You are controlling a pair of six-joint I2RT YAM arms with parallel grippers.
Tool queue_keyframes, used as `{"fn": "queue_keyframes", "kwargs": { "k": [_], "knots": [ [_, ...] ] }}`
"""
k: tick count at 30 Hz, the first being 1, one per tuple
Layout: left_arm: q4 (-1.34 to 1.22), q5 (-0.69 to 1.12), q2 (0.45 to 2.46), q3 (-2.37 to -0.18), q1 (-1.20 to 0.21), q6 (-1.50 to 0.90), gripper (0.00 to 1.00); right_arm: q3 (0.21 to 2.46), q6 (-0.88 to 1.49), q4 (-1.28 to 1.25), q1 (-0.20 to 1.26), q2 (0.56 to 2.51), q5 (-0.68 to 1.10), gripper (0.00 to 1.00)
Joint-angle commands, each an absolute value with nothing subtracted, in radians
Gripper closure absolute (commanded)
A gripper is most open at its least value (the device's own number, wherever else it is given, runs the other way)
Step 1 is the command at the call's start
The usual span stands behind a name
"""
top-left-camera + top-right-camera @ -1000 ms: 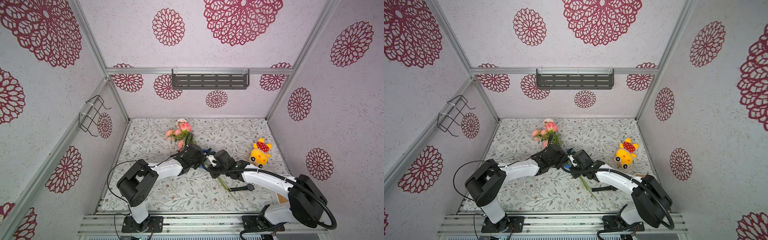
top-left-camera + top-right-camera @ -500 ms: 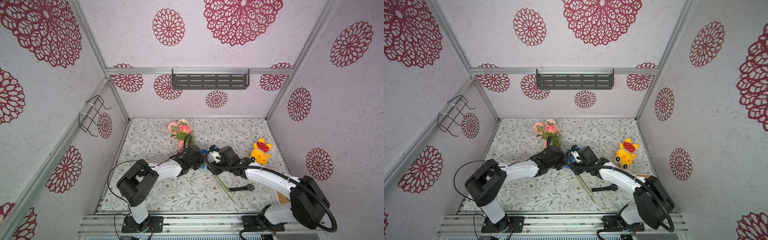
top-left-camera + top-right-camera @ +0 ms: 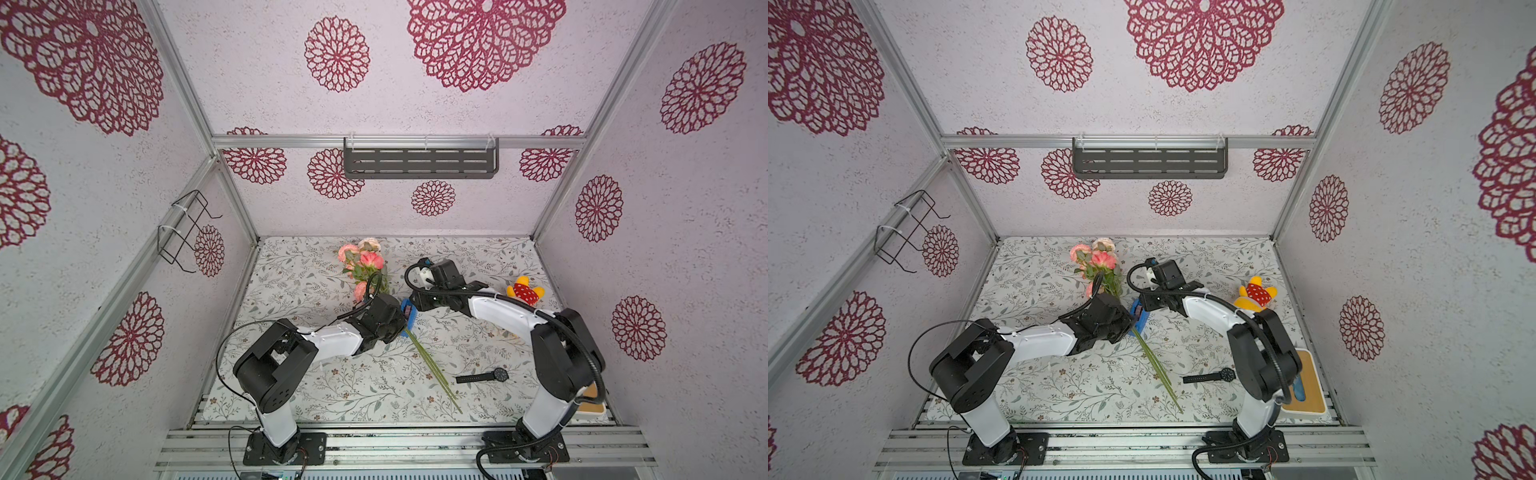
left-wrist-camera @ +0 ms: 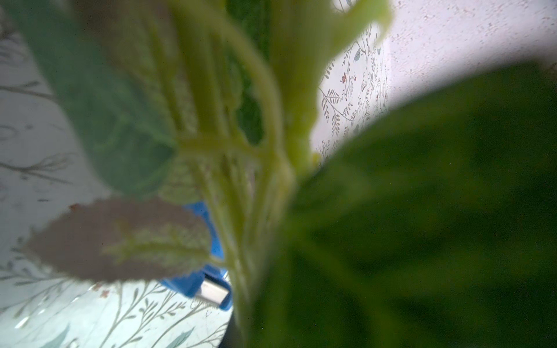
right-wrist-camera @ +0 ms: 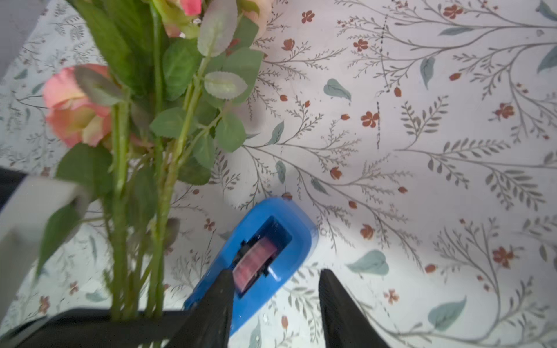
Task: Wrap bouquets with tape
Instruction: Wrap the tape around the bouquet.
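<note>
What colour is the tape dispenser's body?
The tape dispenser is bright blue, clearest in the right wrist view.

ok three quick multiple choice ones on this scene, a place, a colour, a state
1. The wristwatch lies: A on the wall shelf; B on the cloth near the bouquet stem ends; C under the plush toy.
2. The tape dispenser is: A red; B blue; C green.
3. The right gripper has its fingers: A shut on the stems; B shut on the watch; C open over the dispenser.
Answers: B, it lies by the stem tips; B, its body is bright blue; C, a gap shows between them.
</note>
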State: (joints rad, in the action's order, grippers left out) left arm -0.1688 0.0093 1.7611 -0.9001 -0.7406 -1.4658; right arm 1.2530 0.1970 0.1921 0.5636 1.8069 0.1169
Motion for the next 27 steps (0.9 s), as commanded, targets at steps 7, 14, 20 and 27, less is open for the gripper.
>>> {"fn": "queue_keyframes", "kwargs": {
  "k": [7, 14, 20, 27],
  "knots": [
    [-0.171, -0.021, 1.729, -0.919, -0.731, -1.436, 1.00, 1.425, 0.138, 0.299, 0.561, 1.976, 0.070, 0.58],
    [-0.163, -0.018, 1.714, -0.917, -0.718, -1.415, 1.00, 1.384, 0.195, 0.357, 0.563, 1.963, -0.097, 0.73],
    [-0.179, 0.054, 1.707, -0.938, -0.659, -1.334, 1.00, 1.296, 0.326, 0.371, 0.579, 1.865, -0.160, 0.75],
    [-0.145, 0.211, 1.739, -1.022, -0.613, -1.258, 1.00, 1.374, 0.452, 0.490, 0.594, 1.888, -0.093, 0.75]
  ]
}}
